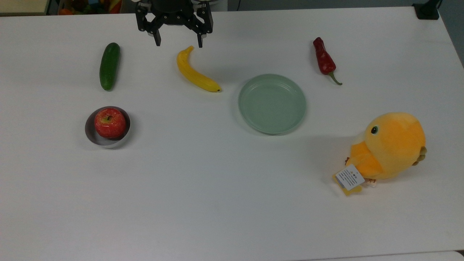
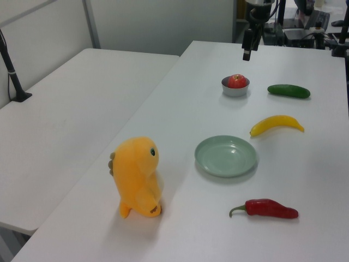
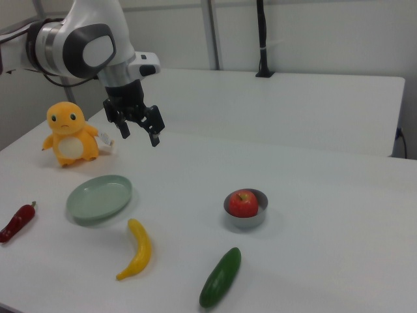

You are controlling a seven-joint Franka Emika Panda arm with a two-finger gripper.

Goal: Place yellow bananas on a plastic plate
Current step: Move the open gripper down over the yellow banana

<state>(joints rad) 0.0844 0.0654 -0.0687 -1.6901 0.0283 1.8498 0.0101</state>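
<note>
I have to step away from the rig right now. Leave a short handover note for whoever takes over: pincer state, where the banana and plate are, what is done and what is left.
Pincer: open, empty, held above the table near its far edge in the top view, close to the banana's stem end.
Banana: lying on the table, untouched, to the top view's left of the plate and apart from it.
Plate: mint green, nothing on it.
Done: nothing yet; no grasp made.
Left: lower onto the banana, grip it, carry it to the plate, release.
</note>
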